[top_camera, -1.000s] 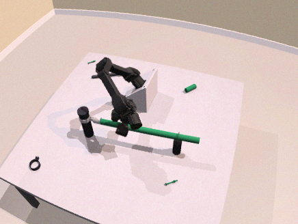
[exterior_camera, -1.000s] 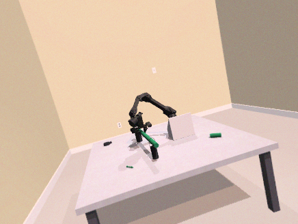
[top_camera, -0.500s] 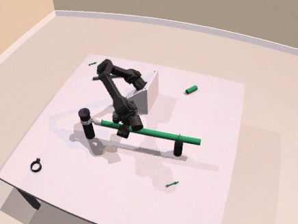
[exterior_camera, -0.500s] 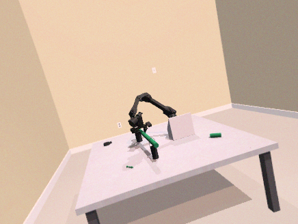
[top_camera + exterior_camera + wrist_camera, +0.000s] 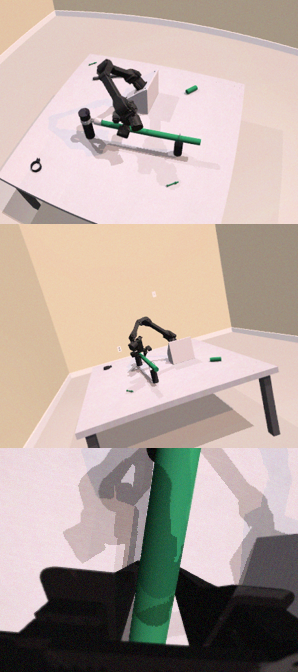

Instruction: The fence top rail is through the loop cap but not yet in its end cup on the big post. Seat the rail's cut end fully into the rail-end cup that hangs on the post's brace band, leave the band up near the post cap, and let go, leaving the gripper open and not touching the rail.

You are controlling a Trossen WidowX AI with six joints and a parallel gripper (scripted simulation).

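One long green cylindrical rail [image 5: 157,133] [image 5: 149,362] [image 5: 167,533], pinched by one black gripper [image 5: 128,129] [image 5: 138,354] [image 5: 155,566], points lengthwise toward the one big black round post [image 5: 89,128] [image 5: 138,360].

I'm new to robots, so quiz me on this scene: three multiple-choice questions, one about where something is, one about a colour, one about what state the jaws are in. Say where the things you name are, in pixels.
1. Where is the black ring-shaped piece?
A) Hanging on the long rail
B) On the table, on the big post's side
C) On top of the short post

2. What colour is the long rail?
A) Green
B) Orange
C) White

3. How are the jaws?
A) Wide open, away from everything
B) Shut on nothing
C) Shut on the rail

1: B, the black ring [image 5: 35,166] lies on the table beyond the big post [image 5: 89,131], away from the short post [image 5: 178,149] [image 5: 154,376].
2: A, the rail [image 5: 164,135] [image 5: 148,362] [image 5: 167,533] is green in all three views.
3: C, the jaws grip the rail, which runs between them in the wrist view.
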